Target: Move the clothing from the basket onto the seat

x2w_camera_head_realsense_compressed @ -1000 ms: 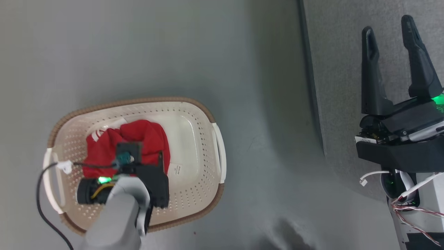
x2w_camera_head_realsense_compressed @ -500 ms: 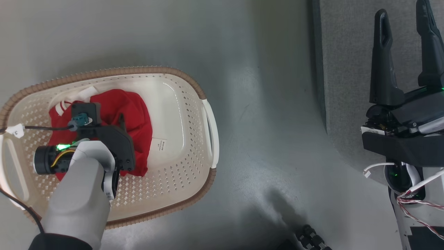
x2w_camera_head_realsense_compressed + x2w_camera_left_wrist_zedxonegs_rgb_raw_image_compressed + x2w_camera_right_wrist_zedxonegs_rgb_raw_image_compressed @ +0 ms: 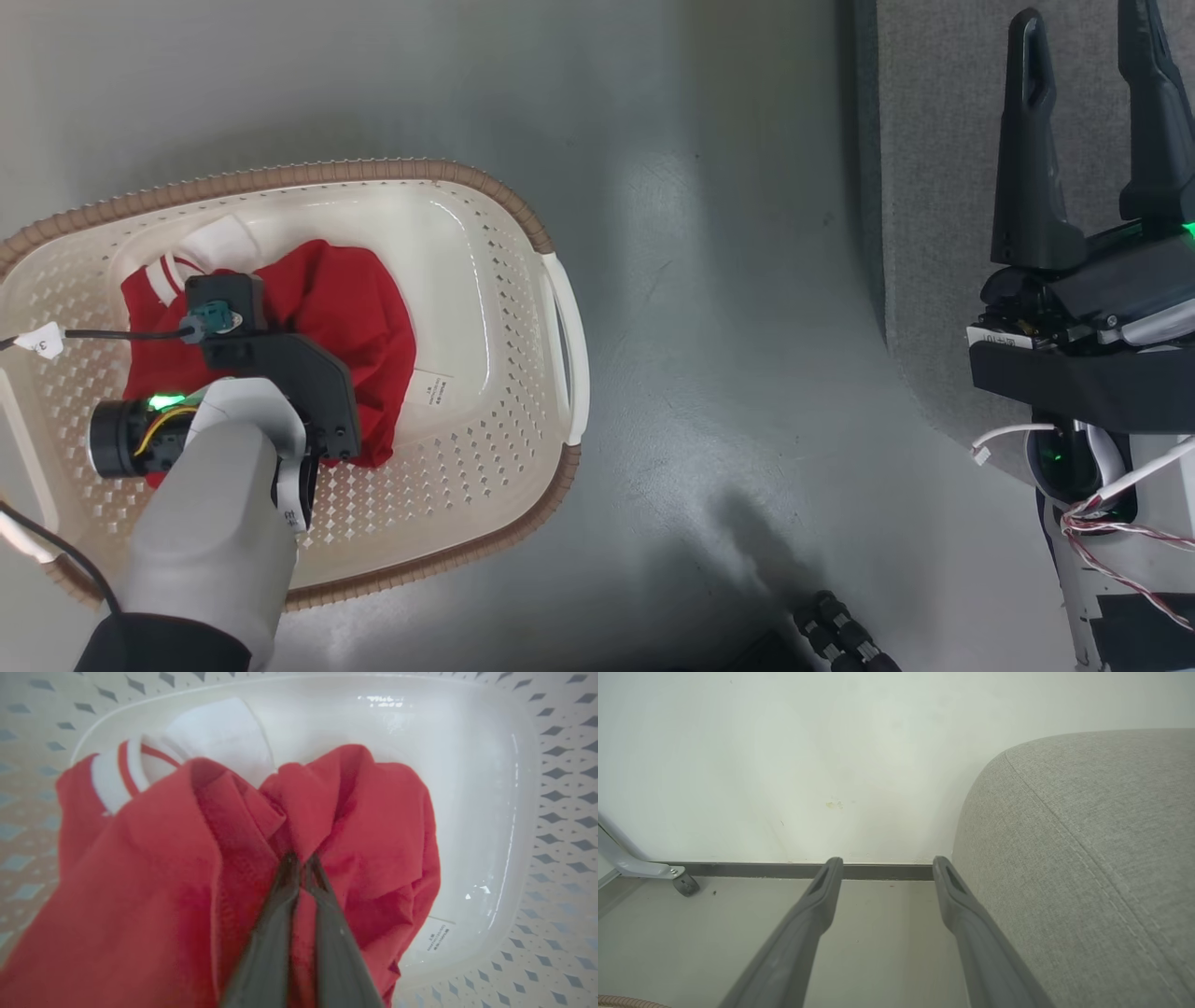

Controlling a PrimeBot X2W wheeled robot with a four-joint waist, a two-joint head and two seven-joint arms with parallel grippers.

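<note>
Since a second ago the left gripper (image 3: 301,858) has closed, jaws pinching a fold of the clothing (image 3: 373,826) heaped in the basket (image 3: 485,439); with the grasp made, the next move calls for lifting it clear over to the seat (image 3: 1087,858), while the right gripper (image 3: 887,860) idles, jaws spread.

You have soft, even light. In the head view the floor (image 3: 709,280) shows a pale sheen at centre and a dark shadow at 6 o'clock. In the left wrist view glare streaks the basket (image 3: 467,765) at 1 and 4 o'clock. The clothing (image 3: 140,882) and left gripper (image 3: 301,858) blur toward 6 o'clock. In the right wrist view the wall (image 3: 784,742) looks nearly washed out.
</note>
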